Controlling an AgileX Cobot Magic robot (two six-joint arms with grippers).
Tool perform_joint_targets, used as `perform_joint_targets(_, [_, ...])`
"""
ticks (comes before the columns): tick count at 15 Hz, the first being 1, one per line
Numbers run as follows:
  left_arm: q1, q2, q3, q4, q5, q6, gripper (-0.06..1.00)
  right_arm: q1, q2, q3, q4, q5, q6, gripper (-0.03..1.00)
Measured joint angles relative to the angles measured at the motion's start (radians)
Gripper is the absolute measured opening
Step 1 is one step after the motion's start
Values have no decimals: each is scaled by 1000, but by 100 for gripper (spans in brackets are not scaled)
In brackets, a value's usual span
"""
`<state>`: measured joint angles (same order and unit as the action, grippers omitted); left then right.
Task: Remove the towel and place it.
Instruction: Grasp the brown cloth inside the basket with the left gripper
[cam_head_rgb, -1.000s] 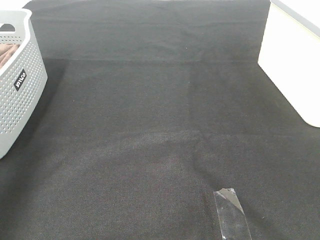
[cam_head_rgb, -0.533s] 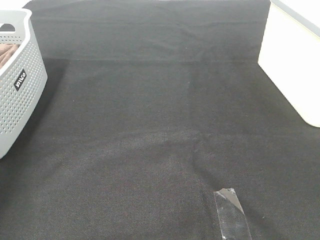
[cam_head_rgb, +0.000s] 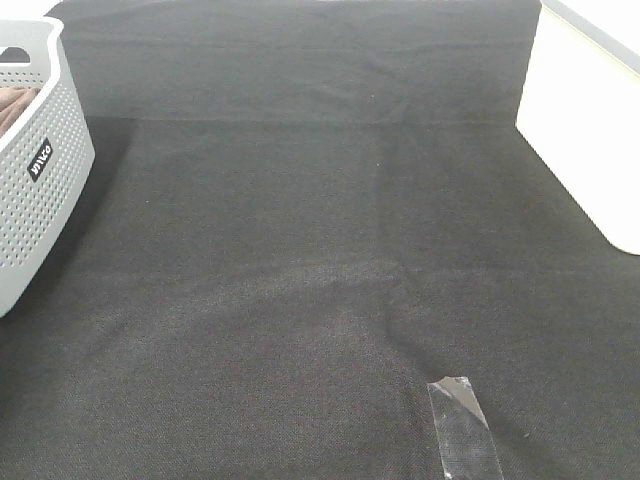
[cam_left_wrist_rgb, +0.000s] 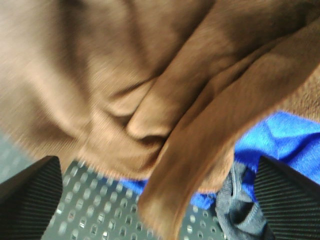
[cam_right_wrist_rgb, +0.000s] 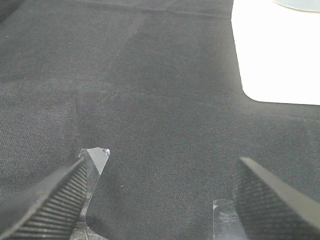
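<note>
Black desk (cam_head_rgb: 300, 250), basket (cam_head_rgb: 40, 200) at ten o'clock. Left gripper (cam_left_wrist_rgb: 160, 200) gapes over the towel (cam_left_wrist_rgb: 150, 75): bite the thick fold, dodge the blue cloth (cam_left_wrist_rgb: 280, 140). Right gripper (cam_right_wrist_rgb: 160, 195) hovers, jaws apart.

Surface: black woven cloth (cam_head_rgb: 300, 250) covers the whole table; a faint crease runs across its far part.
Basket: grey perforated basket (cam_head_rgb: 45, 215) at the left edge, cut off by the frame, with a small dark label (cam_head_rgb: 41, 159) in white lettering on its wall.
Towel: brown towel (cam_head_rgb: 14, 108) just visible inside the basket, below the rim.
Right side: white box (cam_head_rgb: 585, 140), partly out of frame.
Near edge: strip of clear tape (cam_head_rgb: 462, 428) lying on the cloth, well apart from basket and box.
</note>
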<state>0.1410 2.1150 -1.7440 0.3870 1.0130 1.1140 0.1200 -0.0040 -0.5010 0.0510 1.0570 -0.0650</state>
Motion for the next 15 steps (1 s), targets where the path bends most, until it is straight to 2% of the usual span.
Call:
perform_joint_targets(4, [0, 29, 0, -23, 8, 84, 97, 0, 0, 0, 0, 0, 0, 76])
perform_joint_targets(6, [0, 29, 0, -27, 10, 95, 86, 0, 0, 0, 0, 0, 0, 76])
perform_joint_targets(7, [0, 29, -2, -29, 22, 95, 68, 0, 0, 0, 0, 0, 0, 76])
perform_joint_targets(9, [0, 29, -2, -29, 45, 74, 17, 0, 0, 0, 0, 0, 0, 76])
perform_joint_targets(10, [0, 29, -2, -29, 49, 57, 3, 0, 0, 0, 0, 0, 0, 76])
perform_joint_targets(15, [0, 5, -2, -40, 73, -56, 0, 0, 0, 0, 0, 0, 0, 76])
